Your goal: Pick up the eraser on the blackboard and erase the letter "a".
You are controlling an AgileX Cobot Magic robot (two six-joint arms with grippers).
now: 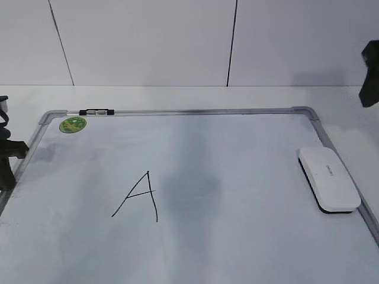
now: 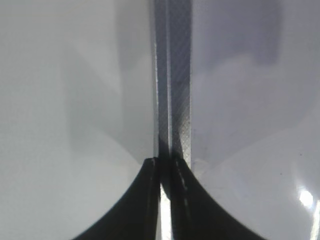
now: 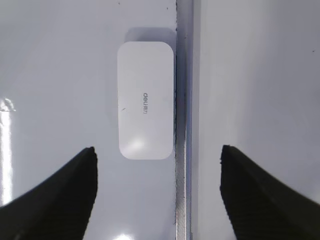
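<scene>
The letter [image 1: 137, 197] lies nearest in the exterior view: a thin black angular capital "A", drawn on the left-centre of the blackboard [image 1: 225, 177]. No rounded lowercase "a" shows in any view. The board is a white wipe-off panel with a grey metal frame, lying flat on the pale desk [image 1: 177, 94].

On the right side of the board, the eraser [image 1: 328, 178] lies flat, a white block with rounded corners and a dark base, its long side running just beside the right frame rail. In the right wrist view the eraser [image 3: 145, 100] sits directly alongside the rail, with small grey lettering on its top. The right claw [image 3: 157, 190] hangs above it, released, its two dark fingers [image 3: 60, 200] spread wide and touching nothing; the eraser lies between and ahead of them. In the exterior view only a dark part of that arm shows at the right edge.

At the left edge, the left claw [image 2: 165, 200] is clenched, its dark fingers [image 2: 135, 205] nearly meeting over the left frame rail, with nothing clearly held.

Farther back, a round green sticker [image 1: 72, 124] sits in the far left corner of the board, and a small black-and-clear marker [image 1: 96, 111] rests on the far rail just beside it. Behind the desk stands a pale panelled wall [image 1: 148, 41].
</scene>
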